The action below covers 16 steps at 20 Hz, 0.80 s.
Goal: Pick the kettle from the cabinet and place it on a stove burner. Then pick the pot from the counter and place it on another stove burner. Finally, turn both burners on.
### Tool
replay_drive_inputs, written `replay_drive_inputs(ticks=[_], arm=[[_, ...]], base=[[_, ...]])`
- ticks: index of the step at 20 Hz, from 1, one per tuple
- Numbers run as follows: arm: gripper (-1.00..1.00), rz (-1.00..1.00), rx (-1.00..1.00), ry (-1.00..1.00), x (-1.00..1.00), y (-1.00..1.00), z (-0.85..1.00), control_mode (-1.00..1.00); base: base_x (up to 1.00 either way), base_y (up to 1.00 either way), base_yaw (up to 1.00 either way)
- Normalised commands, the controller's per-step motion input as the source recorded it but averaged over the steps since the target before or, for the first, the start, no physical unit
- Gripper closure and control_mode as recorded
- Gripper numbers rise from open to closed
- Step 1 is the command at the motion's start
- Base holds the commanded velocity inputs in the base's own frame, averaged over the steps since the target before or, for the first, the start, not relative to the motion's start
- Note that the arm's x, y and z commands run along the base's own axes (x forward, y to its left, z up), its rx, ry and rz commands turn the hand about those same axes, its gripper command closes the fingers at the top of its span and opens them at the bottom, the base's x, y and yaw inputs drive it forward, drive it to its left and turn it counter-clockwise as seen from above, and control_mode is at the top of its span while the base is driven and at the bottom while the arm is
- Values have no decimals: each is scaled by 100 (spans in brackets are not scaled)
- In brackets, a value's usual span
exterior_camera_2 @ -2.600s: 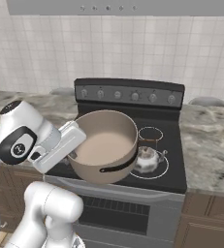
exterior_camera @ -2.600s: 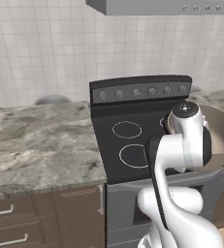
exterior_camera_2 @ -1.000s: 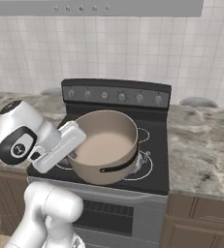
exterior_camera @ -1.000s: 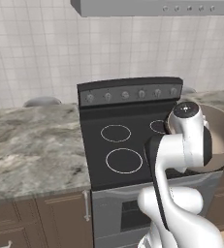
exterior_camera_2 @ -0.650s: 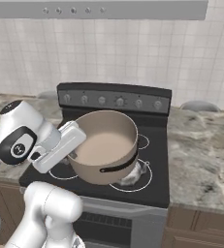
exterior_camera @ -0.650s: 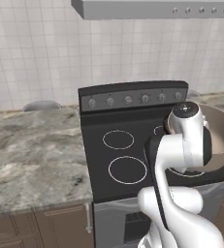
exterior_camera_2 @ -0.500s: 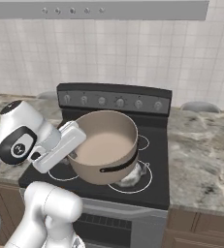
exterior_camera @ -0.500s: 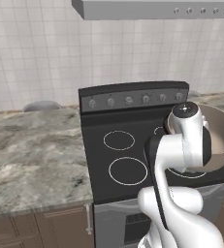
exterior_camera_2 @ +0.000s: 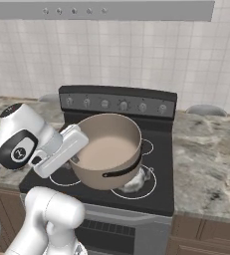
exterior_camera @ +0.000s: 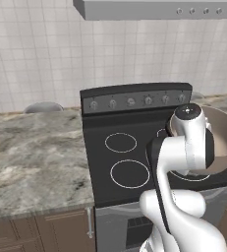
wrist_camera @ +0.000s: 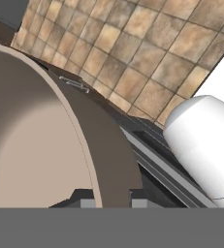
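Note:
My gripper (wrist_camera: 112, 202) is shut on the rim of the pot (exterior_camera_2: 109, 149), one fingertip inside its wall and one outside. The big beige pot hangs slightly tilted over the front of the black stove (exterior_camera_2: 161, 149). From the left base camera the pot (exterior_camera: 225, 140) shows at the far right, half hidden behind my arm. The small silver kettle (exterior_camera_2: 137, 182) sits on the front right burner, mostly covered by the pot's lower edge. Two left burners (exterior_camera: 129, 173) lie bare. Brown cabinets are in view below the counter.
A row of grey knobs (exterior_camera_2: 105, 104) lines the stove's raised back panel. Marble counter (exterior_camera: 31, 152) flanks the stove on both sides. Grey rounded objects sit at the back of the counter (exterior_camera: 43, 106) (exterior_camera_2: 206, 109). A range hood (exterior_camera: 159, 9) hangs overhead.
The whole picture has slid a little left as the base drove, mostly before the last second. The pot stays in my grip in the same pose, and the kettle now sits under its edge.

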Motion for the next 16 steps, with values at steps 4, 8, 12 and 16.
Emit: replay_drive_inputs(ticks=[4, 8, 12, 16], arm=[[100, 0, 0, 0, 0, 0, 0, 100], [100, 0, 0, 0, 0, 0, 0, 100], [100, 0, 0, 0, 0, 0, 0, 100], [100, 0, 0, 0, 0, 0, 0, -100]], base=[[36, -11, 0], [38, -8, 0], [19, -10, 0], [5, -1, 0]])
